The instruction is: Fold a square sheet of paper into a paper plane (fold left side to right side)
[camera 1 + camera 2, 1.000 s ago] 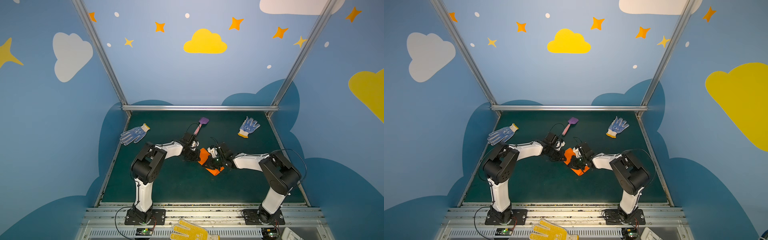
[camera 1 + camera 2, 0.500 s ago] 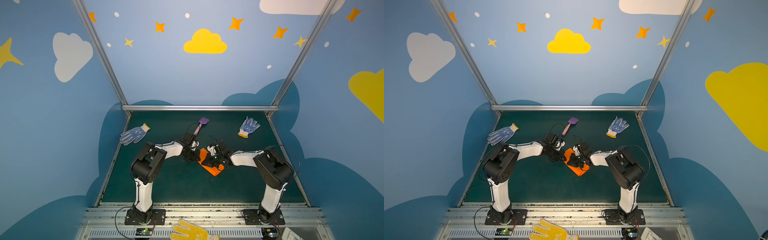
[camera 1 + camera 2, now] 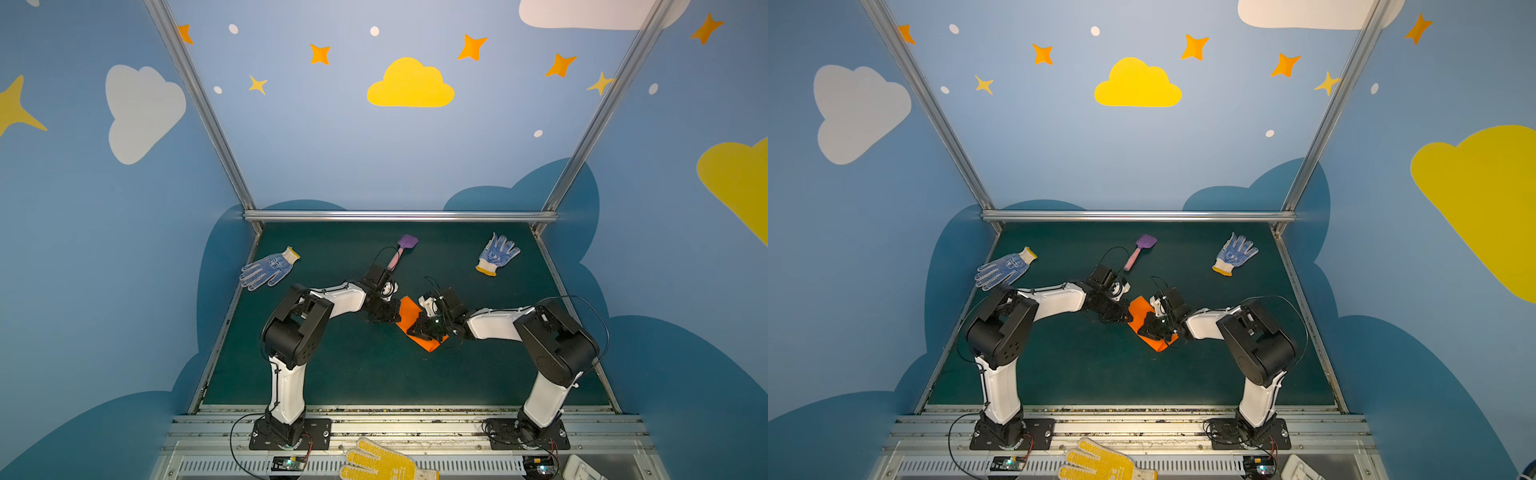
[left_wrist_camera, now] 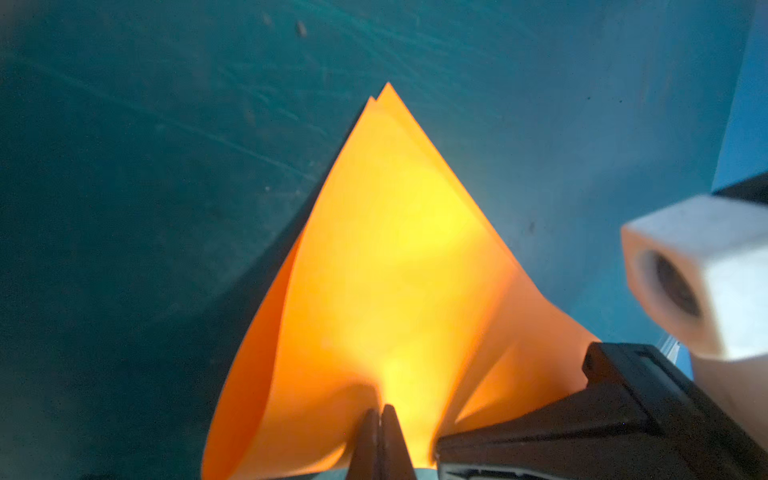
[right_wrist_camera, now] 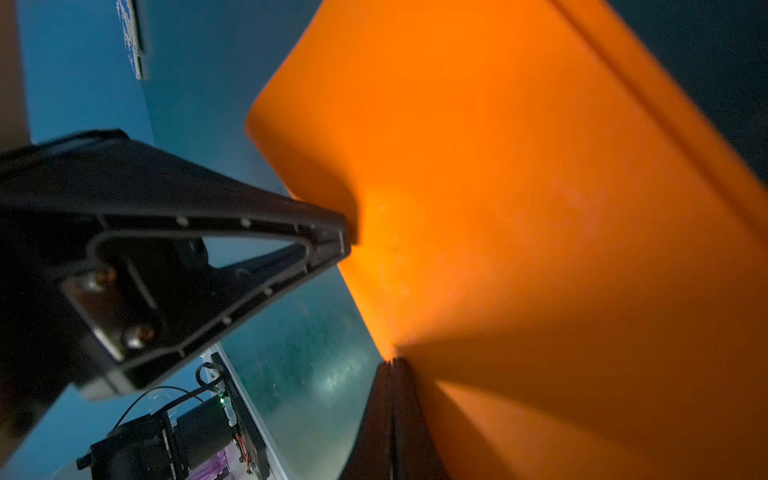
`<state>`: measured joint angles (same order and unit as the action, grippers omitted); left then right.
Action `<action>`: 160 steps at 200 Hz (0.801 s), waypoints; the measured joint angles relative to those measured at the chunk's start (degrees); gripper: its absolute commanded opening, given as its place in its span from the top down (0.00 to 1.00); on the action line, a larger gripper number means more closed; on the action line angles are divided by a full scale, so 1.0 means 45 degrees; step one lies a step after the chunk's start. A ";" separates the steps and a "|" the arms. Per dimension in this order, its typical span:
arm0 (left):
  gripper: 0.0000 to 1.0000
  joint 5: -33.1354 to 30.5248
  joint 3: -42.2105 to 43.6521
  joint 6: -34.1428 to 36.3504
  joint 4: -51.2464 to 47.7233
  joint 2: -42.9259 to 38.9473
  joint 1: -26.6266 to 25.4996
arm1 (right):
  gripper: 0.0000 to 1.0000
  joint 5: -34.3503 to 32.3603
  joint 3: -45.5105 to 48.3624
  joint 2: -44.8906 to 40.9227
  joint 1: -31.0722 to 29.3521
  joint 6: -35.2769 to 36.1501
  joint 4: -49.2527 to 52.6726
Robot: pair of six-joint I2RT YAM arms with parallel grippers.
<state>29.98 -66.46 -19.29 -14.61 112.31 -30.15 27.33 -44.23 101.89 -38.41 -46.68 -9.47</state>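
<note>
A yellow dotted glove [image 3: 382,462] lies on the metal rail [image 3: 415,430] in front of the table's near edge, between the two arm bases. Beyond the rail, the dark green table [image 3: 353,374] is bare up to its middle.

At the middle of the table lies the square sheet of paper [image 3: 424,343], folded into an elongated orange shape set diagonally, with one corner pointing toward the near edge. The left gripper [image 4: 380,415] is clamped on the sheet's left side, its jaws pressed together on the paper. The right gripper [image 5: 392,365] presses with closed jaws on the sheet's near-left long edge. The two grippers sit close beside each other.

In the left wrist view, two layers of the sheet are visible. They bow apart near the grip, and their corner tips nearly coincide. The sheet's far tip rests on the table.

Toward the far edge, a spatula [image 3: 400,251] with a purple head and pink handle lies near the centre. A blue-dotted glove [image 3: 268,269] overlaps the left edge. A second blue-dotted glove [image 3: 496,254] lies near the far right corner.
</note>
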 measured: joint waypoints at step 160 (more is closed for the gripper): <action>0.96 0.0010 0.0024 -0.0005 0.0044 0.0000 0.0000 | 1.00 -0.0461 0.4954 -0.4371 0.0486 -0.0748 -0.0733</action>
<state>30.02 -66.35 -19.31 -14.41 112.31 -30.15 25.26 -21.93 82.21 -36.23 -50.04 -12.78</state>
